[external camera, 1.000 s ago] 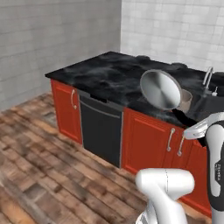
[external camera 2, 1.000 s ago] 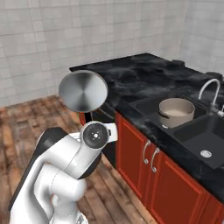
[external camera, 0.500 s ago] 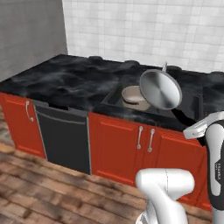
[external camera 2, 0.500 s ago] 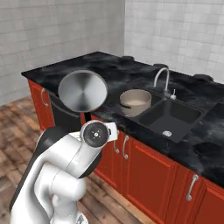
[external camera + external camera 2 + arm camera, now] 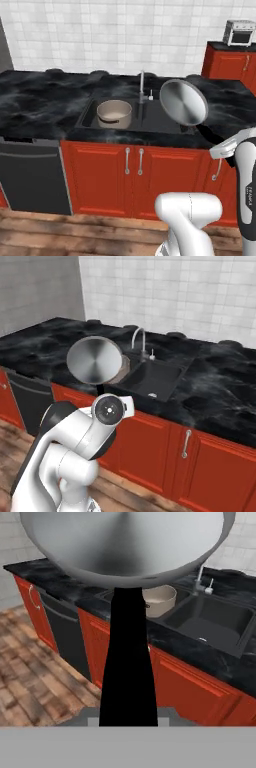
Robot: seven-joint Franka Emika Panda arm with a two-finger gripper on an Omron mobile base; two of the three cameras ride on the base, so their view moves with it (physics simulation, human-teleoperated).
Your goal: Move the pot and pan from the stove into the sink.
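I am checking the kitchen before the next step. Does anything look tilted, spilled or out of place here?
Nothing is spilled or damaged. The pot sits upright in the left basin of the sink. The one odd thing is the pan: it is held in the air by its black handle and tipped on edge, its hollow inside facing the cameras, not level.

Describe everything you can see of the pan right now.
The pan is a small, shallow round frying pan of shiny silver metal with a straight black handle. It is off every surface, held in the air, tipped on edge so its round face shows in both base views, handle pointing down toward the arm. It hangs in front of the sink. The end effector is shut on its handle; nothing else touches it.
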